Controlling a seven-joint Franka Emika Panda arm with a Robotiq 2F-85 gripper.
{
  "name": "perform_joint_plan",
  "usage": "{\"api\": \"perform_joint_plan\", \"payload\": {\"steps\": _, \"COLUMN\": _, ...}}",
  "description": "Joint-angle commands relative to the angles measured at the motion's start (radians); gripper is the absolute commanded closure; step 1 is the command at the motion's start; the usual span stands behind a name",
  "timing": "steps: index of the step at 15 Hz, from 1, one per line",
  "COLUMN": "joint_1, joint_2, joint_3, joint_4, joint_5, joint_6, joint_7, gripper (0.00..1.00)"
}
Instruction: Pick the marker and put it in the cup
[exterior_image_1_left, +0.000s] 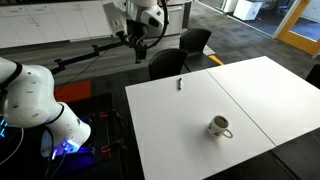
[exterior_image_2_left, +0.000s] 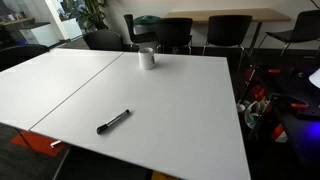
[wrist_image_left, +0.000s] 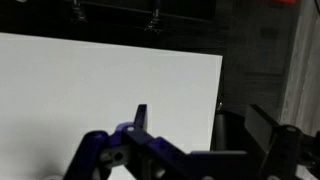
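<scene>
The marker (exterior_image_1_left: 180, 85) is a thin dark stick lying flat on the white table (exterior_image_1_left: 170, 120), near one edge. It also shows in an exterior view (exterior_image_2_left: 113, 122), close to the table's front edge. The whitish mug-like cup (exterior_image_1_left: 219, 127) stands upright on the table, well apart from the marker, and shows in both exterior views (exterior_image_2_left: 147, 58). My gripper (exterior_image_1_left: 137, 48) hangs high in the air beyond the table edge, away from both. In the wrist view the gripper (wrist_image_left: 203, 125) is open and empty, over the table edge and the dark floor. The marker doesn't show there, and only the cup's rim just shows at the bottom left edge.
Black office chairs (exterior_image_1_left: 168, 62) (exterior_image_1_left: 195, 40) stand beside the table near the gripper, and more chairs (exterior_image_2_left: 175, 32) stand behind the cup. The table has a seam (exterior_image_2_left: 80, 85) between its two halves. The robot base (exterior_image_1_left: 35, 100) sits beside the table.
</scene>
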Motion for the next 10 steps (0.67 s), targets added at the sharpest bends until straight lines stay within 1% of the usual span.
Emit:
{"api": "perform_joint_plan", "payload": {"steps": 1, "joint_1": -0.036, "joint_2": 0.003, "joint_3": 0.03, "joint_4": 0.003, "joint_5": 0.011, "joint_6": -0.005, "joint_7": -0.012, "gripper": 0.0}}
{"api": "perform_joint_plan", "payload": {"steps": 7, "joint_1": -0.036, "joint_2": 0.003, "joint_3": 0.03, "joint_4": 0.003, "joint_5": 0.011, "joint_6": -0.005, "joint_7": -0.012, "gripper": 0.0}}
{"api": "perform_joint_plan", "payload": {"steps": 10, "joint_1": -0.037, "joint_2": 0.009, "joint_3": 0.039, "joint_4": 0.001, "joint_5": 0.015, "joint_6": 0.03, "joint_7": -0.023, "gripper": 0.0}}
